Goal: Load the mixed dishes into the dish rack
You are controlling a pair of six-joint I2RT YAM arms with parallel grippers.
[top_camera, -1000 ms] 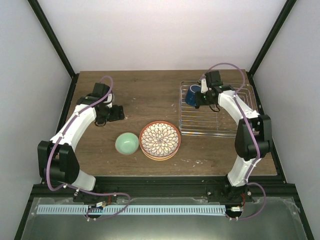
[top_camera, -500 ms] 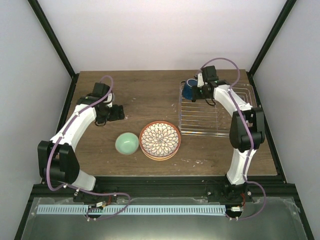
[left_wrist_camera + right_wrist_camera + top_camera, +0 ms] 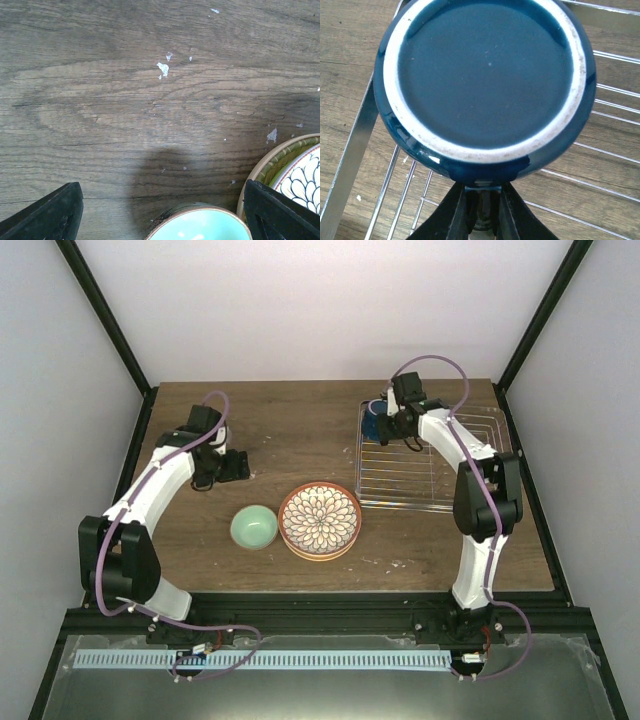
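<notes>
The brown wooden table (image 3: pixel 300 440) fills a white-walled booth, with the wire dish rack (image 3: pixel 420 480) at its 2 o'clock. Your right gripper (image 3: pixel 482 200) is pinched nearly shut on what looks like the handle of the dark blue mug (image 3: pixel 490 75). It holds the mug over the rack's 10 o'clock corner. Bring the mug down inside the frame bar before you release it. Your left gripper (image 3: pixel 232 465) hangs wide open and empty.

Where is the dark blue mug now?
Seen from overhead, the dark blue mug is at the far-left corner of the silver wire dish rack, held by the right fingers.
</notes>
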